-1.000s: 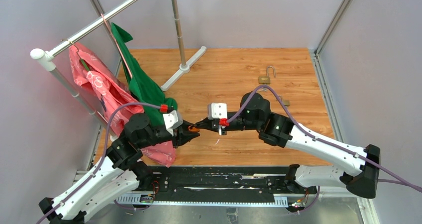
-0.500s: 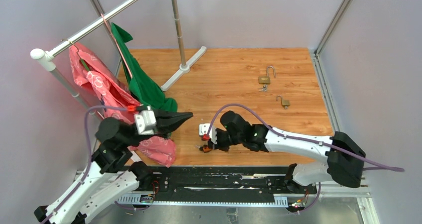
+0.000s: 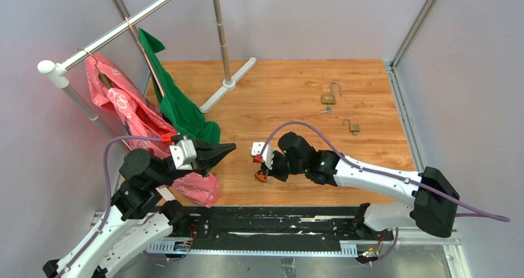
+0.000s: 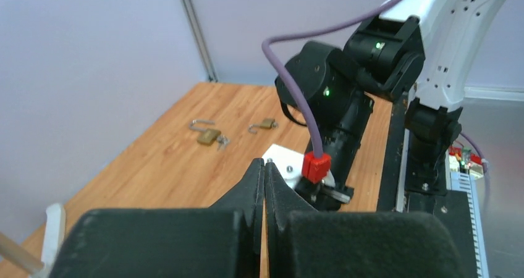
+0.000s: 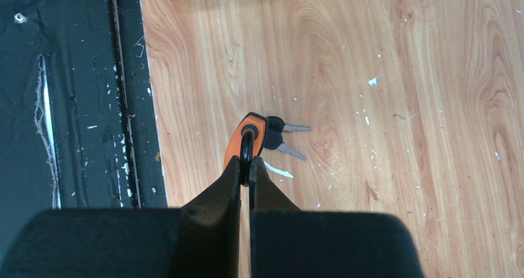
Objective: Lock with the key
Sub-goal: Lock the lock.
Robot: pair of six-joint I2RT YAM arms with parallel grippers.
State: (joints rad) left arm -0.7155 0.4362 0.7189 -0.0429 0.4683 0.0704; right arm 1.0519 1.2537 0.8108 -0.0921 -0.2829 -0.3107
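Observation:
An orange padlock [image 5: 246, 143] with a black shackle and two black-headed keys [image 5: 285, 136] hangs just above the wooden table near its front edge. My right gripper [image 5: 245, 170] is shut on the shackle; in the top view the gripper [image 3: 264, 168] points down with the lock [image 3: 261, 178] below it. My left gripper [image 3: 231, 147] is shut and empty, held above the table to the left of the right gripper. In the left wrist view its closed fingertips [image 4: 264, 167] point at the right arm's wrist [image 4: 333, 105].
Two brass padlocks with open shackles lie at the back right [image 3: 328, 98] [image 3: 353, 127], also in the left wrist view [image 4: 209, 136] [image 4: 266, 125]. A clothes rack [image 3: 222, 37] with pink [image 3: 123, 105] and green [image 3: 176, 102] garments stands at the left. A black strip [image 5: 80, 105] borders the table's front.
One second ago both grippers met at the orange lock mid-table. The left gripper let go and drew back left, shut. The right gripper carried the lock down toward the front edge, then raised it slightly.

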